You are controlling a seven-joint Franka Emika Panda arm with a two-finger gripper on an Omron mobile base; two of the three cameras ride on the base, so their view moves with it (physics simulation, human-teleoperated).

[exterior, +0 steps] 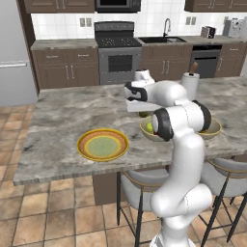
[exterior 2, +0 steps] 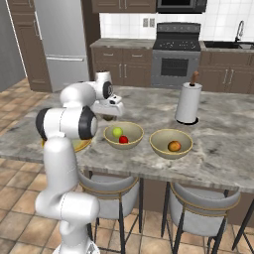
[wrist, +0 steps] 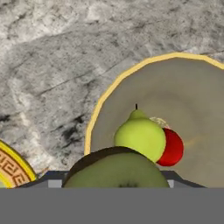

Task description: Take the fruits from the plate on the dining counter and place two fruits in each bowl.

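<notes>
Marbled grey-beige stone bench [exterior: 62, 144] on a dark wood base, surface veined and matte. Wide shallow plate [exterior: 102, 144] at the near edge, round, yellow-orange striped rim, pale green centre, nothing on it. Two deep round tan-olive bowls with yellowish rims, side by side further along the bench, apart from each other. First bowl [exterior 2: 123, 134], nearer the plate, holding a smooth yellow-green fruit [exterior 2: 117, 132], pear-shaped with a short stem in the hand view, and a glossy red fruit [exterior 2: 123, 140], the two touching. Second bowl [exterior 2: 171, 143] holding one orange fruit [exterior 2: 174, 146], round, alone. White arm with dark joints bent over the bench, claw [exterior 2: 110, 115] hanging just above the far rim of the first bowl, between plate and bowl. Dark brownish-green fruit [wrist: 116, 171], rounded with a dull skin, pressed close at the bottom of the hand view between the claw tips, above the bowl's rim and clear of the bench, so claw clamped on it. Plate rim with a key-pattern band at the lower left corner of the hand view. White cylindrical paper towel roll [exterior 2: 188, 102] upright on a dark base with a brown wooden peg on top, behind the second bowl. Two grey padded stools [exterior 2: 109, 184] with thin dark metal legs tucked under the bench edge.
</notes>
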